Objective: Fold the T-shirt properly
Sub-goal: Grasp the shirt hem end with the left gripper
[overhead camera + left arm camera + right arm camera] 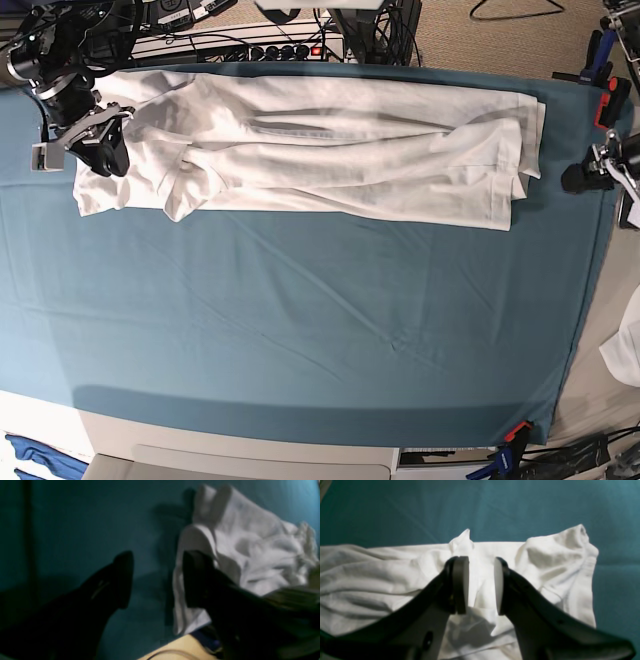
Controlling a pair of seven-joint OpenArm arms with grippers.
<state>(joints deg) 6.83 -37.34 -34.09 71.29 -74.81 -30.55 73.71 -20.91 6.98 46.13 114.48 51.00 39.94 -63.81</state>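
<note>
The T-shirt (330,150) lies in a long band across the far part of the bench (300,330), from the left edge almost to the right. Everything nearer is bare teal cloth, open for a pincer to pass. Cables and a power strip (270,48) crowd the far edge. Clamps (608,95) stand at the right rim.

On my feed, the right gripper (481,585) has two curved black fingers (440,597) ending in flat, pale grey rounded pads (498,585), with small round holes along the finger bodies. The left gripper (157,578) looks all black and blurred, its tapered fingers (122,577) showing faint pale scratches. From the base camera I see both arms as black, with a small grey box mounted beside the right wrist.
</note>
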